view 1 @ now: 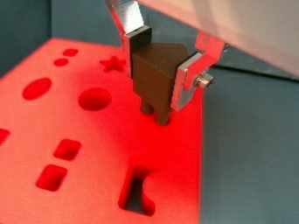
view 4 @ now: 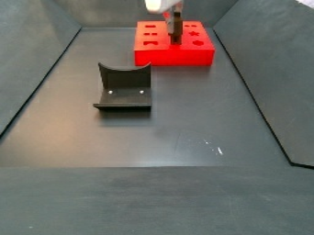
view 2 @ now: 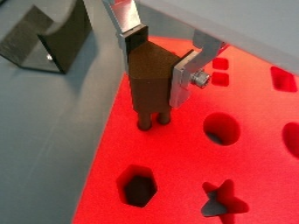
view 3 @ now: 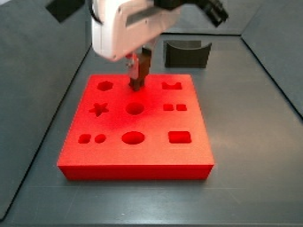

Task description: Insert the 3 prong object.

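Note:
My gripper is shut on the 3 prong object, a dark brown block with short rods at its lower end. It hangs upright over the red board. The rod tips meet the board's top near its far edge, between the hexagon hole and a stepped cutout. I cannot tell whether the rods sit in holes. The gripper, the object and the board show in both wrist views. Both side views show the gripper over the board.
The board has several shaped cutouts: a star, a round hole, a square. The dark fixture stands behind the board and shows again in a side view. Dark walls enclose the grey floor.

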Available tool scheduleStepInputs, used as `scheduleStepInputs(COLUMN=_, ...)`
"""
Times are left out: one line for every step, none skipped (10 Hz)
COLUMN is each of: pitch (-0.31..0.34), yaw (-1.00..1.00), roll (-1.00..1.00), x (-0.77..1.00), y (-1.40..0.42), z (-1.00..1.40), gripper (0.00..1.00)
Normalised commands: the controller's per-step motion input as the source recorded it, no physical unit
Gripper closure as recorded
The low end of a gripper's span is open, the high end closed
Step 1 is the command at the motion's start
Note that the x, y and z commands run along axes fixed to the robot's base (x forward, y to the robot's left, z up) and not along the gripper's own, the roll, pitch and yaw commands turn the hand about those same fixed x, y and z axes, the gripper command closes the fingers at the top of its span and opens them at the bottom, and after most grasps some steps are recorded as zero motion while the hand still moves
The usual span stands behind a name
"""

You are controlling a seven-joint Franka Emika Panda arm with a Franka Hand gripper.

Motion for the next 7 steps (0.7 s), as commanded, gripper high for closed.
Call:
scheduleStepInputs(pitch=-0.123, yaw=0.00, roll=0.00, x=0.00, y=0.00, z=-1.00, gripper=1.00)
scheduleStepInputs(pitch=-0.126, yaw=0.00, roll=0.00, x=0.00, y=0.00, z=-1.00, gripper=1.00)
scheduleStepInputs(pitch=-0.073, yaw=0.00, roll=0.06, x=0.00, y=0.00, z=-0.97, gripper=1.00)
scheduleStepInputs(pitch=0.000, yaw=0.00, roll=0.18, x=0.00, y=-0.04, z=-0.85, gripper=1.00)
scheduleStepInputs(pitch=0.007, yaw=0.00, roll=0.25, x=0.02, y=-0.08, z=-0.74, gripper=1.00)
scheduleStepInputs(pitch=0.000, yaw=0.00, roll=0.00, x=0.00, y=0.00, z=-0.03, gripper=1.00)
scheduleStepInputs(pitch=0.000, yaw=0.00, roll=0.00, x=0.00, y=0.00, z=0.00, gripper=1.00)
